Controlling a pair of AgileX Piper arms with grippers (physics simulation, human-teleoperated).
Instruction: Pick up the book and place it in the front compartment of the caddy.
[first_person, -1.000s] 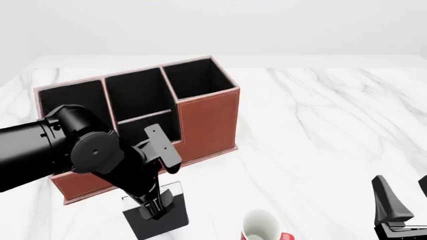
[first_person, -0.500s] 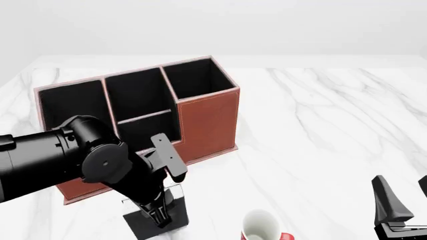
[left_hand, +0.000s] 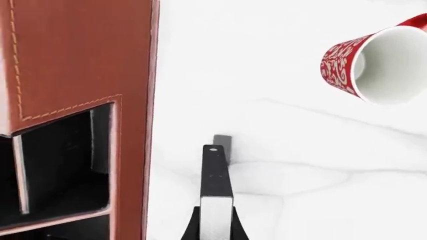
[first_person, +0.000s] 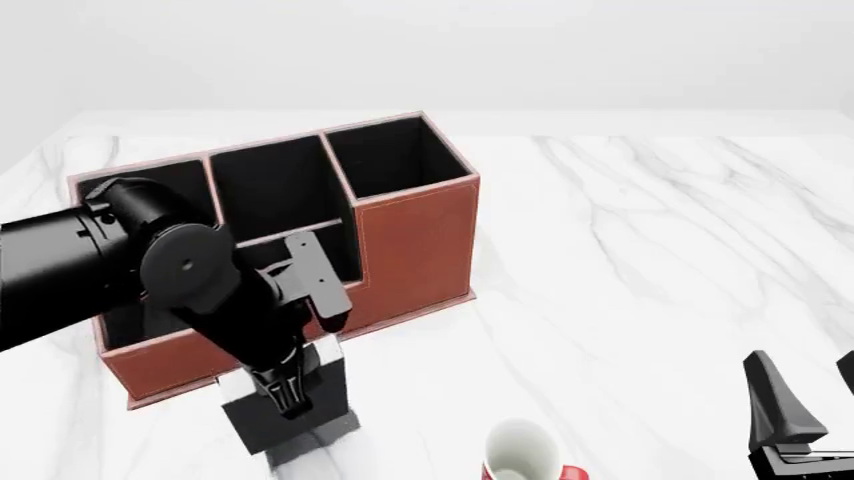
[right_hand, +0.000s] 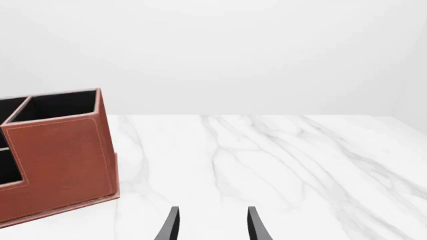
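My left gripper (first_person: 286, 396) is shut on the black book (first_person: 331, 392) and holds it off the table, tilted, just in front of the caddy's low front wall. In the left wrist view the book (left_hand: 215, 175) shows edge-on between the fingers (left_hand: 195, 231). The reddish-brown caddy (first_person: 416, 240) stands at the left-centre with its black-lined compartments open upward. It also shows in the left wrist view (left_hand: 80, 55) and the right wrist view (right_hand: 60, 160). My right gripper (first_person: 806, 405) is open and empty at the near right, and its open fingers also show in its own wrist view (right_hand: 212, 225).
A white-and-red mug (first_person: 523, 456) stands near the front edge, to the right of the book; in the left wrist view the mug (left_hand: 377, 62) shows its white inside. The white marble table (first_person: 641, 260) stretches to the right of the caddy.
My left gripper has lifted the book off the table and carried it left and toward the caddy's front wall. The right arm has not moved.
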